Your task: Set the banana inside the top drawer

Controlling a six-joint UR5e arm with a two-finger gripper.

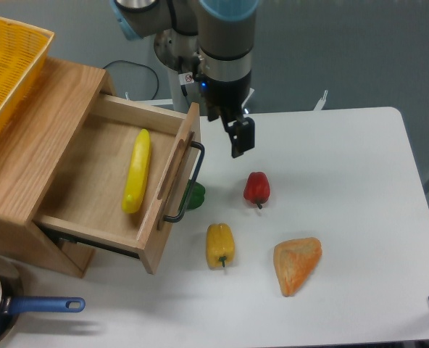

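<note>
Camera view from above gives you a clear answer on progress: the banana (137,171) lies flat on the floor of the top drawer (91,190), crosswise, near the drawer's front but not visibly touching the front rail. Nothing holds it. The gripper (241,138) hangs over the white table (345,188), to the right of the drawer's black bar handle (186,185) and above the red bell pepper (256,188), well apart from the banana. You can see it carries nothing; its dark fingers are spread apart, with a gap between them. Judging by this, the placing itself looks done. The drawer is pulled out, and the task sentence asks nothing about shutting it, so you likely have nothing left. The yellow bell pepper (220,244), the orange wedge-shaped toy (297,264) and the yellow basket (8,69) sit apart from all this.
</note>
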